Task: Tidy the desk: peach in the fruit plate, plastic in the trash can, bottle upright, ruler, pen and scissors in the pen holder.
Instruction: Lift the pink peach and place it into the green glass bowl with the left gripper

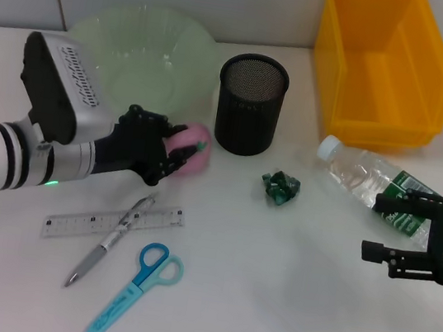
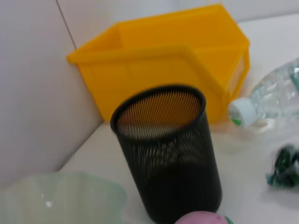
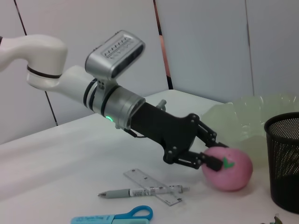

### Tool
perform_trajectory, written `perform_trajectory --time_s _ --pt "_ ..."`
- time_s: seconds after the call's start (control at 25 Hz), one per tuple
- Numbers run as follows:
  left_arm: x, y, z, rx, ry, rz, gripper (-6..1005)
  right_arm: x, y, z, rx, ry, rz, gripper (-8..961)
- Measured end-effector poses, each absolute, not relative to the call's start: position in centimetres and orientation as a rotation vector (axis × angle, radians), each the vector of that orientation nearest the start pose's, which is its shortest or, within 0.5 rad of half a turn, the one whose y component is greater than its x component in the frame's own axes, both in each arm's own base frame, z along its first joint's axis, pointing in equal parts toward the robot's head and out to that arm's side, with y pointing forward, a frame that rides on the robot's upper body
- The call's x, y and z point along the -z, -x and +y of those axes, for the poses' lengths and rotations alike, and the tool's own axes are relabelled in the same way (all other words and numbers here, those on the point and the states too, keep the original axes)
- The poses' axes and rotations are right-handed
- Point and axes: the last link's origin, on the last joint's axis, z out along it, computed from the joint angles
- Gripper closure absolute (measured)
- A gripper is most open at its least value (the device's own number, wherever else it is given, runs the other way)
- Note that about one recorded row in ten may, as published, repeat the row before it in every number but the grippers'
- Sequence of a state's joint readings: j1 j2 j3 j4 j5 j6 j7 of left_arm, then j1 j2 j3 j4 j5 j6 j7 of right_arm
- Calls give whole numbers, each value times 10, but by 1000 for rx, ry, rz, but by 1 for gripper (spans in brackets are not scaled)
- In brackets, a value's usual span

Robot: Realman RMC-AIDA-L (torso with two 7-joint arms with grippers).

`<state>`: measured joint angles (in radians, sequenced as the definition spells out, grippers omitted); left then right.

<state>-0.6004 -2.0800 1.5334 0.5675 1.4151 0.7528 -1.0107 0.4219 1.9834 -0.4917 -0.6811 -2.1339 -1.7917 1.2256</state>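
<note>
The pink peach point(image 1: 200, 140) point(image 3: 232, 171) rests on the table in front of the green fruit plate point(image 1: 143, 50), beside the black mesh pen holder point(image 1: 250, 103) point(image 2: 168, 149). My left gripper point(image 1: 184, 145) point(image 3: 212, 153) is shut on the peach, one finger on each side. A clear bottle point(image 1: 358, 174) lies on its side at the right. My right gripper point(image 1: 379, 226) hangs open over the bottle's labelled end. Green crumpled plastic point(image 1: 280, 188) lies mid-table. The ruler point(image 1: 84, 221), pen point(image 1: 108, 241) and blue scissors point(image 1: 136, 280) lie near the front left.
The yellow trash can point(image 1: 382, 65) point(image 2: 163, 70) stands at the back right, behind the bottle. A white wall runs along the table's far edge.
</note>
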Motion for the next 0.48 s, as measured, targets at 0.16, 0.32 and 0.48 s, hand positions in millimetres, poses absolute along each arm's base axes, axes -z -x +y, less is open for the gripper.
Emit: perform_trajectory --time_s 0.16,0.32,0.48 --pt "88 228 381 244 2595 -88 714 -56 -313 283 -657 2731 526 132" --pt "55 208 369 477 2547 -57 733 -56 -314 283 -658 2728 529 132" --pt "22 206 379 530 2419 -53 762 -56 -313 283 -657 2734 524 132"
